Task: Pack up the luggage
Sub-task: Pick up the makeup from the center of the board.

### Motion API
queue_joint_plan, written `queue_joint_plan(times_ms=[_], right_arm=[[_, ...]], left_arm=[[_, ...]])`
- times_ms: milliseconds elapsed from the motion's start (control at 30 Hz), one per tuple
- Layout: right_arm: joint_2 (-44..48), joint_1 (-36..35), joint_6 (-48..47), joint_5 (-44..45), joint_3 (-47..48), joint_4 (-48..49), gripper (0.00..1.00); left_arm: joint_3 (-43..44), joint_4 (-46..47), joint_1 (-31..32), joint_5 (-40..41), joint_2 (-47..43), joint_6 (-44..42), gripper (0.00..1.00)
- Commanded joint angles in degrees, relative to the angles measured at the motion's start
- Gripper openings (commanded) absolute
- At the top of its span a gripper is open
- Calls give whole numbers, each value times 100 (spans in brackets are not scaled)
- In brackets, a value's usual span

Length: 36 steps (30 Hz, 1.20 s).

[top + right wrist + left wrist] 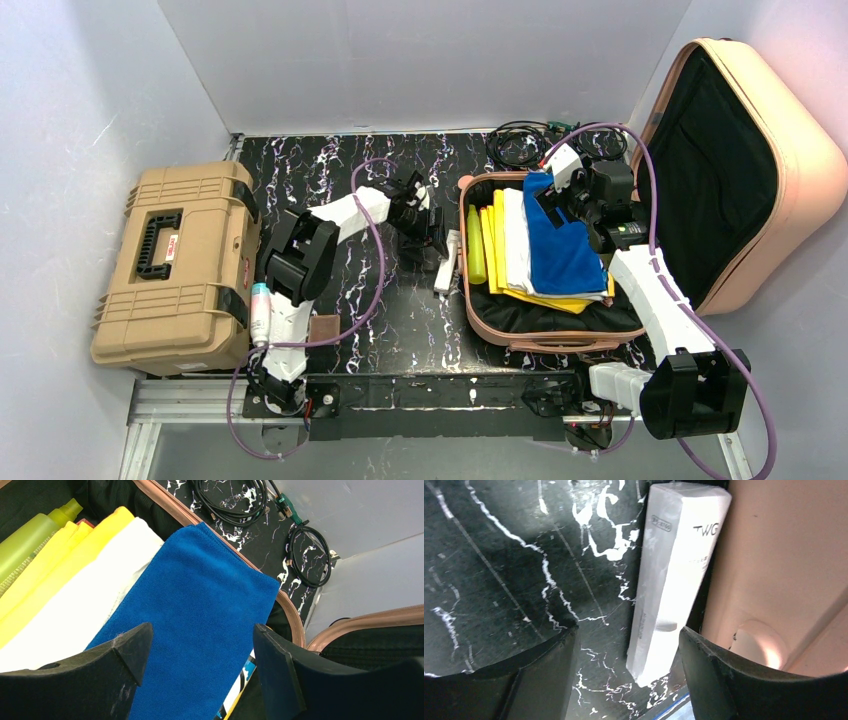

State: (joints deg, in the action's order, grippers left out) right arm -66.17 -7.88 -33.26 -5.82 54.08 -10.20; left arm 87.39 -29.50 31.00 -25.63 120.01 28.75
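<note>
The peach-pink luggage (790,150) lies open at the right, its lid up. Its base holds a green bottle (476,245), yellow (495,255) and white (515,240) folded cloths and a blue cloth (560,245). A white box (446,262) lies on the table against the luggage's left wall; it also shows in the left wrist view (674,575). My left gripper (628,636) is open, just above the box's far half, beside the shell (784,570). My right gripper (202,632) is open and empty above the blue cloth (200,605).
A tan toolbox (175,265) stands at the left. A small spray bottle (260,312) and a brown block (323,329) lie near the left arm's base. Black coiled cables (525,140) lie behind the luggage, also in the right wrist view (305,555). White walls surround the table.
</note>
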Motion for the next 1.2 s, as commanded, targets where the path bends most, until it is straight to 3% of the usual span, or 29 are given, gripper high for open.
queue_joint_plan(times_ms=[0, 233, 500, 800, 1000, 1167], right_arm=[[32, 31, 34, -33, 74, 114, 81], [60, 31, 27, -41, 83, 105, 81], [87, 32, 28, -50, 88, 79, 81], [96, 32, 29, -55, 98, 72, 81], [96, 32, 29, -50, 107, 60, 80], [87, 32, 38, -59, 110, 53, 80]], left_arm=[[72, 176, 81, -71, 182, 60, 71], [61, 225, 248, 96, 272, -11, 81], [241, -342, 459, 928, 510, -238, 81], [312, -476, 462, 1258, 748, -247, 67], [335, -587, 477, 1350, 893, -265, 46], [330, -730, 301, 1489, 777, -286, 44]])
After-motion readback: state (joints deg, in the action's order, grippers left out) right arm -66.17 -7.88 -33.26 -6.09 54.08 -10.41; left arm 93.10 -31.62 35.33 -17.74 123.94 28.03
